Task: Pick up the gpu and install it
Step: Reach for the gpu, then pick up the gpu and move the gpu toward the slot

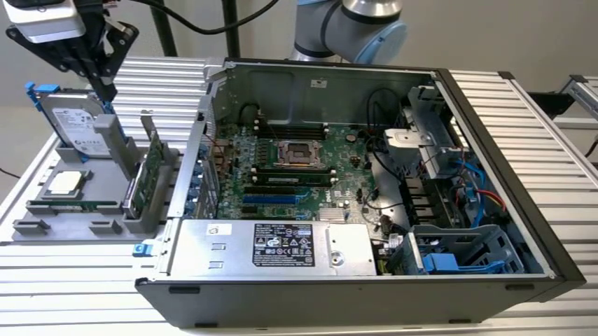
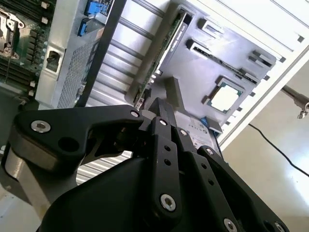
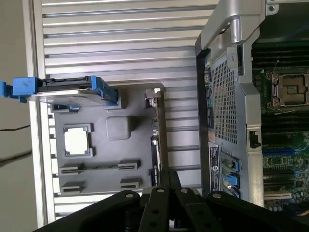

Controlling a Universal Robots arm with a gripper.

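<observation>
The gpu (image 1: 153, 168) is a green card standing on edge in a slot of the grey holder (image 1: 56, 227), on the exterior view's left of the computer case. In both wrist views it appears edge-on (image 3: 155, 145) (image 2: 170, 41). My gripper (image 1: 106, 91) hangs above the holder, higher than the gpu and a little to its left in the exterior view, next to the hard drive's top. Its black fingers are pressed together with nothing between them (image 3: 169, 175) (image 2: 158, 104), and they do not touch the card.
A silver hard drive (image 1: 75, 119) with a blue frame stands in the holder beside the gripper. A processor chip (image 1: 64, 183) and a memory stick (image 1: 70, 205) lie in the holder. The open computer case (image 1: 486, 140) shows its motherboard (image 1: 290, 168) and power supply (image 1: 271, 245).
</observation>
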